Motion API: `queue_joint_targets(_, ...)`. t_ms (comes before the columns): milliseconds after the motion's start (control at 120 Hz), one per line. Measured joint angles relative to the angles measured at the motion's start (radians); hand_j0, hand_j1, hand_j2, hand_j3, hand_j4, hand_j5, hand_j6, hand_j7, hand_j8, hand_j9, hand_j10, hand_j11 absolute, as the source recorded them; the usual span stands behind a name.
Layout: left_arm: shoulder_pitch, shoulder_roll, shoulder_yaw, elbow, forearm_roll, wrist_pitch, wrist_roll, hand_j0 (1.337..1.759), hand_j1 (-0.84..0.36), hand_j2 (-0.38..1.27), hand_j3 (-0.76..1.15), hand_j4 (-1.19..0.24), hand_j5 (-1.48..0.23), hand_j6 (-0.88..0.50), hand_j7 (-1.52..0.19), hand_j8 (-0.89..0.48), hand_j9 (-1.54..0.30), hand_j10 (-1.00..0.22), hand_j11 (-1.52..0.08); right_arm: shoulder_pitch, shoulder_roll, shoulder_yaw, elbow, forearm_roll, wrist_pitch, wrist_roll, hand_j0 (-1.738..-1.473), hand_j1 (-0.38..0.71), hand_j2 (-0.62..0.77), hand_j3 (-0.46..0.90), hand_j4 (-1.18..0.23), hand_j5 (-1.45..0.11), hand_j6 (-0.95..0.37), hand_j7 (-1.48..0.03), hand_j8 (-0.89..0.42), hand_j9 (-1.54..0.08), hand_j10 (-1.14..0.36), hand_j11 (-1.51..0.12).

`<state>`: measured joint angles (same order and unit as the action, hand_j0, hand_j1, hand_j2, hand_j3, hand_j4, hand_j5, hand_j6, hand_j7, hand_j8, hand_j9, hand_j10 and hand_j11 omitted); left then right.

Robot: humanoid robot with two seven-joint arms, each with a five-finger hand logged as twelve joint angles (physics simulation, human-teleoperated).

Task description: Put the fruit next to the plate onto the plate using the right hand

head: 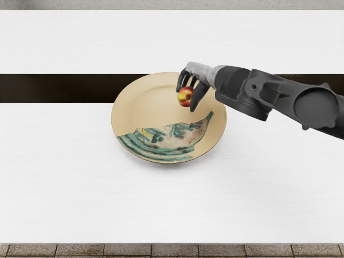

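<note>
Fruit point(185, 96) hangs clasped in the right hand point(193, 80) over the plate point(142, 102) near its far right rim, so pickup looks done and only lowering and release remain.

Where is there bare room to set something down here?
Free: the tan plate's centre and left, above its green painting; the white table left of and in front of it. Crowded: the plate's upper right, where the black right hand grips the red-yellow apple.
</note>
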<state>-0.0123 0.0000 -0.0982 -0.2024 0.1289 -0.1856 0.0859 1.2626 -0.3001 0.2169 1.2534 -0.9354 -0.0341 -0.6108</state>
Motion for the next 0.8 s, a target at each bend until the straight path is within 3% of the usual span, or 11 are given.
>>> queue_joint_targets(267, 0.000, 0.000, 0.000, 0.000, 0.000, 0.000, 0.000, 1.658, 0.35, 0.00, 0.00, 0.00, 0.00, 0.00, 0.00, 0.00, 0.00, 0.00, 0.00, -0.058, 0.036, -0.025, -0.032, -0.004, -0.005, 0.000, -1.654, 0.27, 0.41, 0.00, -0.73, -1.01, -0.44, -1.00, -0.46, -1.04, -0.75, -1.04)
queue_joint_targets(375, 0.000, 0.000, 0.000, 0.000, 0.000, 0.000, 0.000, 1.658, 0.35, 0.00, 0.00, 0.00, 0.00, 0.00, 0.00, 0.00, 0.00, 0.00, 0.00, -0.064, 0.055, -0.011, -0.051, 0.006, -0.026, 0.000, -1.656, 0.04, 0.25, 0.00, -0.46, -0.63, -0.28, -0.62, -0.30, -0.64, -0.47, -0.65)
queue_joint_targets(483, 0.000, 0.000, 0.000, 0.000, 0.000, 0.000, 0.000, 1.658, 0.35, 0.00, 0.00, 0.00, 0.00, 0.00, 0.00, 0.00, 0.00, 0.00, 0.00, -0.064, 0.057, 0.015, -0.055, 0.050, -0.008, 0.000, -1.657, -0.11, 0.14, 0.00, -0.28, -0.38, -0.18, -0.38, -0.18, -0.39, -0.28, -0.39)
queue_joint_targets(625, 0.001, 0.000, 0.000, 0.000, 0.000, 0.000, 0.000, 1.658, 0.35, 0.00, 0.00, 0.00, 0.00, 0.00, 0.00, 0.00, 0.00, 0.00, 0.00, -0.066, -0.001, 0.123, -0.016, 0.117, 0.087, 0.000, -1.657, -0.22, 0.07, 0.00, -0.15, -0.20, -0.10, -0.20, -0.10, -0.21, -0.15, -0.21)
queue_joint_targets(800, 0.002, 0.000, -0.001, 0.001, 0.000, 0.000, 0.000, 1.658, 0.35, 0.00, 0.00, 0.00, 0.00, 0.00, 0.00, 0.00, 0.00, 0.00, 0.00, -0.093, -0.172, 0.283, 0.026, 0.318, 0.357, 0.000, -1.658, -0.28, 0.03, 0.00, -0.08, -0.10, -0.06, -0.10, -0.06, -0.10, -0.08, -0.10)
